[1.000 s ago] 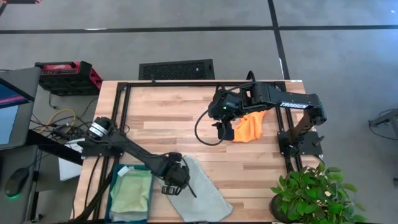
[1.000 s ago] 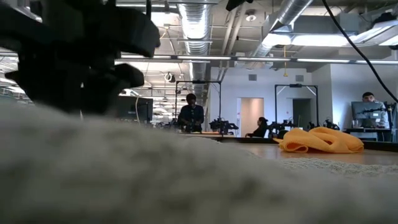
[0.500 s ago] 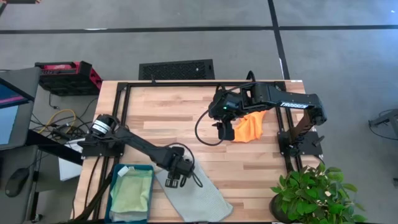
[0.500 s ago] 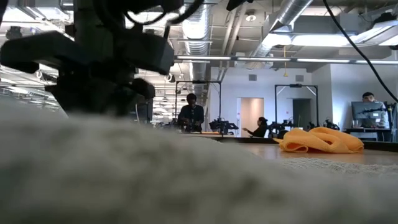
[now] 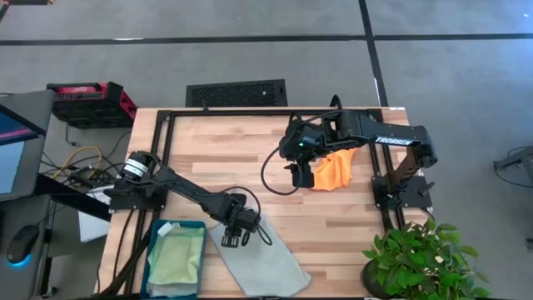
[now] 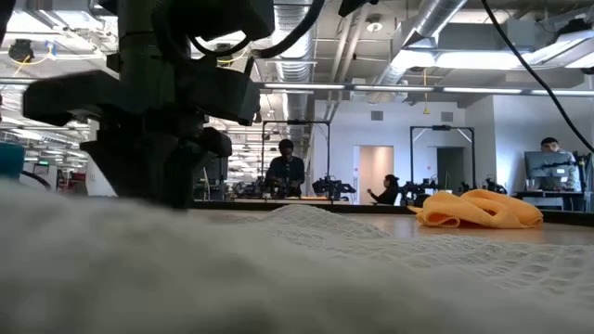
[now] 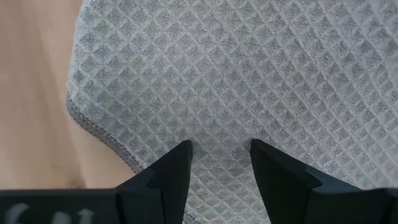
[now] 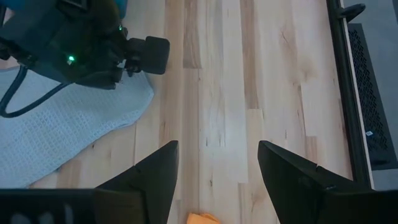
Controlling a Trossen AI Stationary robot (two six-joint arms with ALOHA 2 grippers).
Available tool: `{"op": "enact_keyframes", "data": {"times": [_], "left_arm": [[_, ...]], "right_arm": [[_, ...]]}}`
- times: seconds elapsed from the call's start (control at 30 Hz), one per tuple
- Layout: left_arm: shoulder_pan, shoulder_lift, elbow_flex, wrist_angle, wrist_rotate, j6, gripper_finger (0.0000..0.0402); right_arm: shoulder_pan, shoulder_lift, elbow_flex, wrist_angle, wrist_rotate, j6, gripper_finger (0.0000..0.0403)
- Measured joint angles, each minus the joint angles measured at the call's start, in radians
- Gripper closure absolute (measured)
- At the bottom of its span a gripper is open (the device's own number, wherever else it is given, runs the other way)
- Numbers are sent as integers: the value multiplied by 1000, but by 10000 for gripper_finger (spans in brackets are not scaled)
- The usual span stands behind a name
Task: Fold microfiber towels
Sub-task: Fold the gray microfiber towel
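A pale grey towel (image 5: 268,262) lies spread flat at the table's near edge, also in the left wrist view (image 7: 249,74) and close up in the low view (image 6: 325,269). My left gripper (image 5: 231,241) points straight down over the towel's far left corner, open, fingertips (image 7: 180,163) on either side of bare cloth just inside the hemmed edge (image 7: 99,134). A crumpled orange towel (image 5: 335,171) lies at the right, under my right arm. My right gripper (image 5: 301,177) hangs open above the bare wood (image 8: 217,93), holding nothing. A light green towel (image 5: 176,262) lies in the teal bin (image 5: 152,250). My left gripper's open fingers come at the grey towel from above, near its far left corner (image 7: 217,134). Whether their tips touch the cloth I cannot tell. The towel lies flat on the table.
The teal bin stands at the near left corner, just left of the grey towel. A black frame (image 5: 166,142) runs round the tabletop. A potted plant (image 5: 416,258) sits at the near right corner. Bare wood (image 5: 225,158) lies in the middle and far left.
My left gripper has gone a little toward the table's right and far edges and slightly down, staying open. The grey towel's far left corner now shows flat beside it. In the low view the cloth close to the camera lies lower than before.
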State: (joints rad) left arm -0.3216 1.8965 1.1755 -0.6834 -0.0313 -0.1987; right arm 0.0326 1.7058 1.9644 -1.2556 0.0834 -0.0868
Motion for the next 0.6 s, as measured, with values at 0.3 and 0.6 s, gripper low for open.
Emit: {"op": "enact_keyframes", "data": {"times": [0.3, 0.6], "left_arm": [[53, 1, 0, -2, -29, 10, 239], [118, 1, -1, -3, -64, 6, 239]], "right_arm": [[0, 0, 0, 2, 0, -1, 159], [0, 0, 0, 2, 0, -1, 159]]}}
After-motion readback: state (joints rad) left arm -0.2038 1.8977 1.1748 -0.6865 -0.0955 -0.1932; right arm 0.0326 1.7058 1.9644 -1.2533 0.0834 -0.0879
